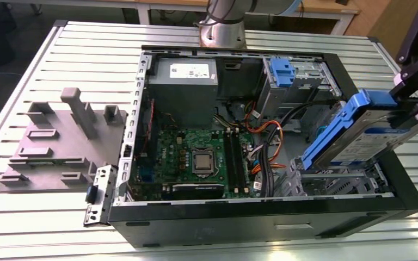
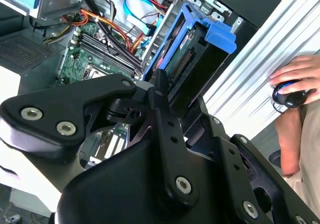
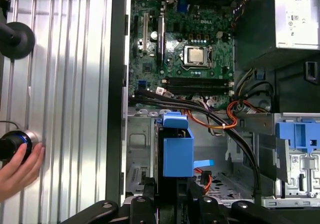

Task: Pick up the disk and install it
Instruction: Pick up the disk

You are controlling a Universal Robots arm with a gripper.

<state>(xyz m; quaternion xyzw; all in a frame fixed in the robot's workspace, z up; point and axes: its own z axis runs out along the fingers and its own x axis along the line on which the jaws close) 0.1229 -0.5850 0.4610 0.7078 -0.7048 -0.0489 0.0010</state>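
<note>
Pincer: the gripper (image 1: 417, 110) is closed to the thickness of the drive. Its fingers (image 2: 159, 86) clamp one end of the disk and hold nothing else.
Disk: the disk (image 1: 358, 136), a silver body between blue side rails, is aloft at the exterior view's right end of the open computer case (image 1: 267, 212). It reaches out from the fingertips.
Tilt: the gripped end is high and the free end slants down into the case, probably so the rails can meet the bay's guides.
Drive cage: the metal drive cage (image 1: 332, 182) lies right under the low end. I cannot tell whether the two touch.
Cables: orange and black cables (image 1: 267, 133) run just beside the cage, which may be why the approach is from above.
Motherboard: the green motherboard (image 1: 194, 157) lies flat on the case floor, beyond the cables.
Power supply: the grey power supply (image 1: 183, 81) fills the far corner.
Spare bracket: the bare blue bracket (image 1: 282, 70) sits in the far bay.
Fixture plate: the grey fixture plate (image 1: 56, 141) lies on the slatted table (image 1: 20, 223), well apart.
Hand: a person's hand (image 3: 17, 166) rests on a small dark device (image 3: 12, 144) beside the case.
</note>
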